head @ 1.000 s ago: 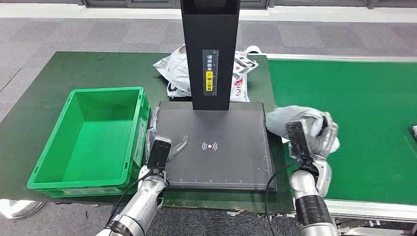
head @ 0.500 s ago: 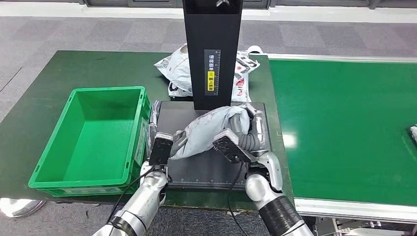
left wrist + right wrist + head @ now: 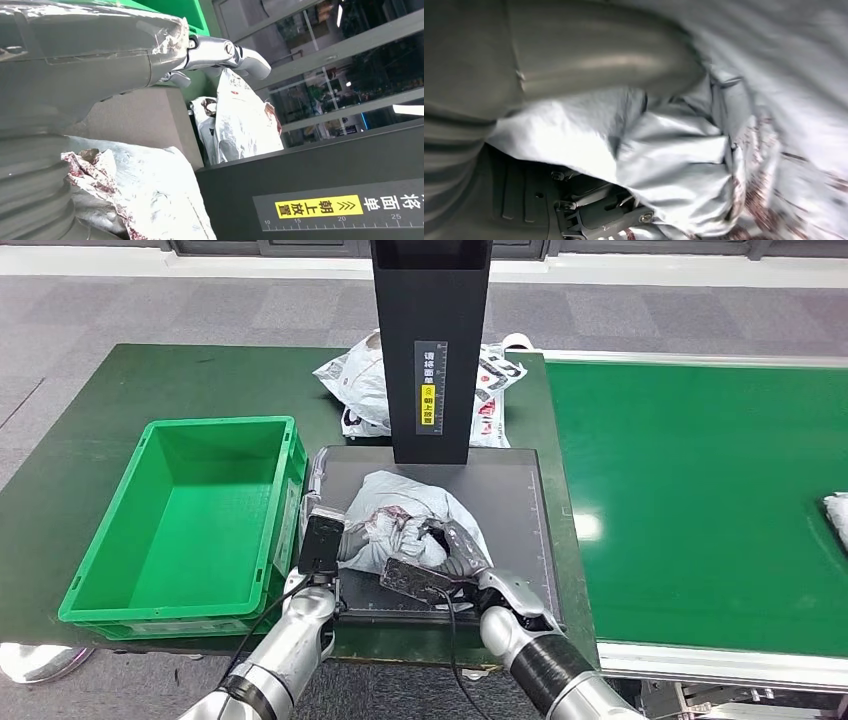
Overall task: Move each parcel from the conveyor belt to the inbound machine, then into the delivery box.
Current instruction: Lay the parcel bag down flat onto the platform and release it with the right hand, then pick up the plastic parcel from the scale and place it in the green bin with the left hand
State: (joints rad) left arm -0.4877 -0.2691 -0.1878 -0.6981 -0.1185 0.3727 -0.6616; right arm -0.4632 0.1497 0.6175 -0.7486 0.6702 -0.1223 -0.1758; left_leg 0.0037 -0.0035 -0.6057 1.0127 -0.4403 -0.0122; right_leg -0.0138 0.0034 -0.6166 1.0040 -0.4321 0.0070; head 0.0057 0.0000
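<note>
R robot hand (image 3: 450,545) open at grey parcel (image 3: 410,510) on inbound machine (image 3: 510,520). L robot hand (image 3: 345,540) at parcel's edge, grip unclear. Green box (image 3: 180,520) just beside machine; white bags (image 3: 355,385) behind.

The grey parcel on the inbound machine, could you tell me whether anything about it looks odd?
The grey parcel lies crumpled and bunched on the inbound machine's platform, not flat, with the right hand on it.
</note>
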